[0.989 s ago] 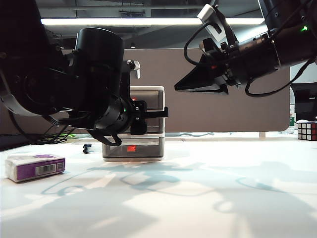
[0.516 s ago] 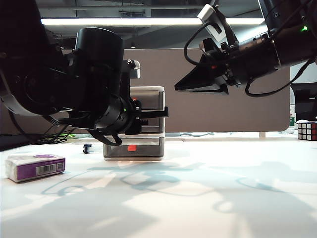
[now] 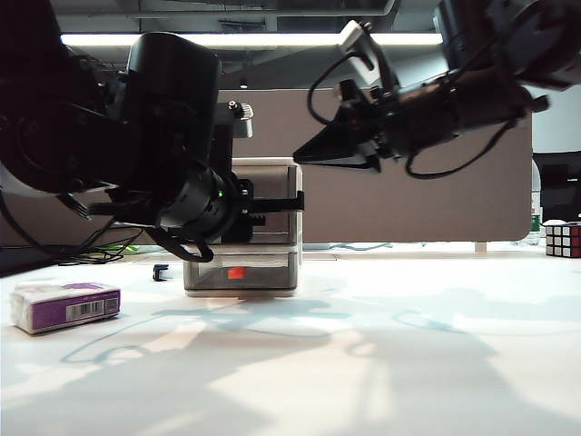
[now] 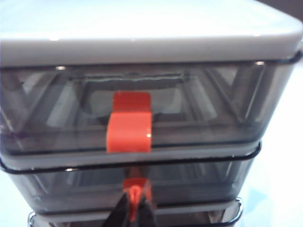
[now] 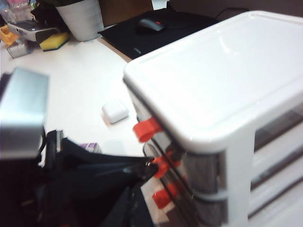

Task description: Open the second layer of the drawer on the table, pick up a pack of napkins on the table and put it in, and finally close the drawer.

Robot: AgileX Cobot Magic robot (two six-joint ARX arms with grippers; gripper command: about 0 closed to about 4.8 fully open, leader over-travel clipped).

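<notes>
Here, nearest on the counter (image 3: 381, 363), the pack of napkins (image 3: 64, 306) lies untouched. Beyond, the left end effector (image 4: 134, 208) is clamped on the second layer's tab (image 4: 136, 190) of the drawer (image 3: 263, 227): opening step; next, probably a straight outward pull. Above, the right end effector (image 3: 304, 156) hovers, apparently closed.

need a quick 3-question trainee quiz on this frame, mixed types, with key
1. True or false: the left hand is shut on the red tab of the second layer.
2. Where is the pack of napkins? A: on the table, left of the drawer. B: held in a hand. C: atop the unit.
3. Fill in: the right hand hangs just above the ____.

Key: 1 true; 2 A; 3 drawer.
</notes>
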